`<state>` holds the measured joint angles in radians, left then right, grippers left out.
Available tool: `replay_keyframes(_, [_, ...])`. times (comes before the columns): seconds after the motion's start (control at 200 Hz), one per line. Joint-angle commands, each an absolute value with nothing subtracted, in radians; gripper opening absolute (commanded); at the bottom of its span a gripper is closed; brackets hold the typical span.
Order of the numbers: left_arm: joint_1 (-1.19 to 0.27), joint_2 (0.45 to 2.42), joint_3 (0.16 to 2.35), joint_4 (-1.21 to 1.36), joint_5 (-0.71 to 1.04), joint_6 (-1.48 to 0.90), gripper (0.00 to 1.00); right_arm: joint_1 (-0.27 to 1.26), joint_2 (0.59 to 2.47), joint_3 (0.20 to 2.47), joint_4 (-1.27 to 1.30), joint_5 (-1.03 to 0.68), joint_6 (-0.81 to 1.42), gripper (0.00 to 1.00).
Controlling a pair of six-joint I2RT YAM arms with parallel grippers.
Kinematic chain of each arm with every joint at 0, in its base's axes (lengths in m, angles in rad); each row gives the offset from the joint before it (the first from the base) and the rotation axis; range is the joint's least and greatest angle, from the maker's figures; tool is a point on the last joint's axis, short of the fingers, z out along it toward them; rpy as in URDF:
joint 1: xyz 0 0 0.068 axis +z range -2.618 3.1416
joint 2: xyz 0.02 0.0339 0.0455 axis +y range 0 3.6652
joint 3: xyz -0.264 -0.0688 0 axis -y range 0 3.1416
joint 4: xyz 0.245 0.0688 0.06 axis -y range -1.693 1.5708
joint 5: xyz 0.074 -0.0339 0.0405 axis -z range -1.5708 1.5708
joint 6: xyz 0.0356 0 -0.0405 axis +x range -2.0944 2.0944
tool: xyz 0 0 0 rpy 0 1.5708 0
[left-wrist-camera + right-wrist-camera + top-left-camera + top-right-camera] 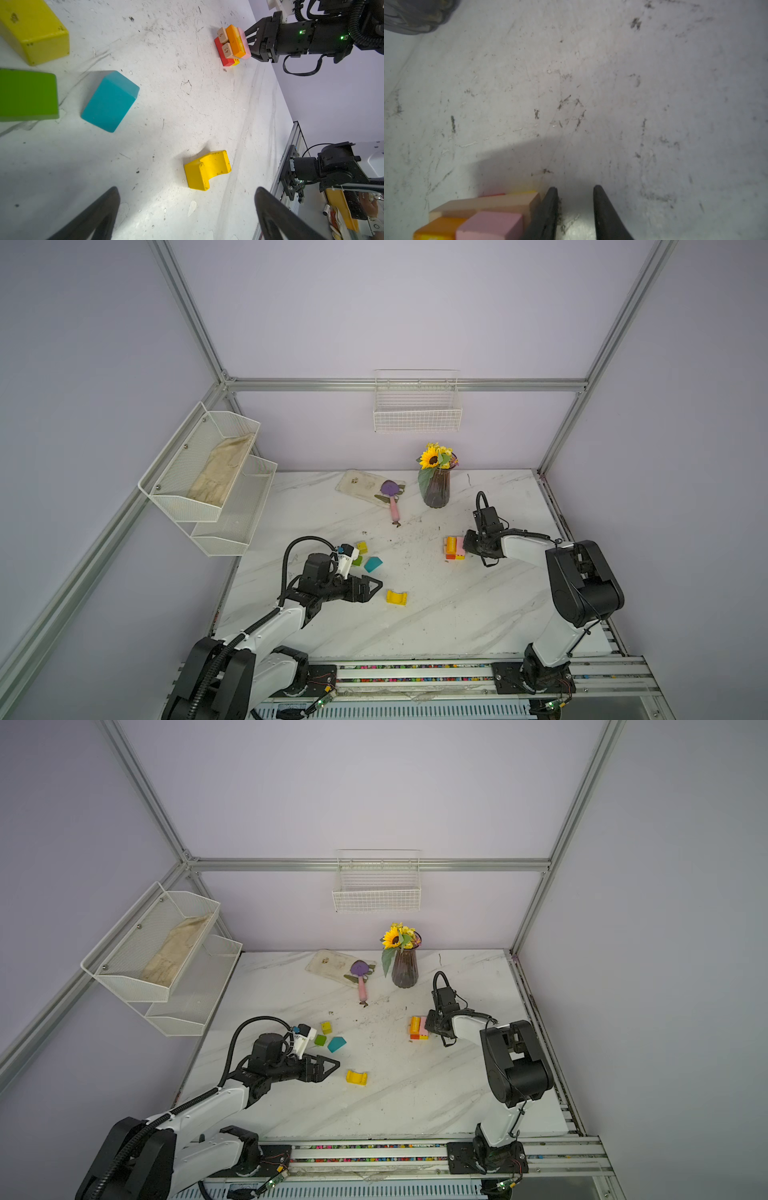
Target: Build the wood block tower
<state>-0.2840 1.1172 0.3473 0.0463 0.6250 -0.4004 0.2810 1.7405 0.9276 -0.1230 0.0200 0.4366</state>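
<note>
The tower [454,548] [418,1028] is a low stack right of centre in both top views. It has a red and yellow base, two tan blocks, then an orange and a pink block [231,44]. My right gripper [466,547] [575,187] is beside its right face, open, with only bare table between its fingers. One finger lies against the stack's side [483,216]. My left gripper [376,587] [187,193] is wide open and empty, just short of the yellow arch [396,597] [207,169]. The teal block [372,564], green block [357,561] and yellow block [362,547] lie loose near it.
A dark ribbed vase [436,489] with a sunflower stands at the back. A purple scoop [390,493] with a pink handle rests on a flat tray [357,483] beside it. White mesh shelves [208,477] hang on the left wall and a wire basket [417,406] on the back wall.
</note>
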Motion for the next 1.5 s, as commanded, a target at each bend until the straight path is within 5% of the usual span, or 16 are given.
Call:
replay_keyframes(0.0, [-0.290, 1.103, 0.388, 0.080, 0.644, -0.382, 1.00, 0.285, 1.730, 0.946, -0.150, 0.029, 0.434, 0.33])
replay_keyframes(0.445, [-0.288, 0.990, 0.407, -0.085, 0.434, -0.382, 1.00, 0.339, 1.310, 0.963, -0.401, 0.207, 0.476, 0.62])
replay_keyframes(0.675, [-0.284, 0.794, 0.376, -0.191, 0.173, -0.456, 1.00, 0.693, 1.246, 0.952, -0.372, 0.290, 0.521, 0.60])
replay_keyframes(0.92, [-0.282, 0.560, 0.332, -0.290, -0.017, -0.518, 1.00, 1.028, 1.473, 0.994, -0.284, 0.352, 0.569, 0.53])
replay_keyframes(1.15, [-0.282, 0.371, 0.307, -0.399, -0.180, -0.592, 1.00, 1.147, 1.561, 0.982, -0.239, 0.393, 0.620, 0.51])
replay_keyframes(1.495, [-0.281, 0.290, 0.278, -0.392, -0.156, -0.586, 1.00, 1.214, 1.629, 0.946, -0.224, 0.445, 0.711, 0.46])
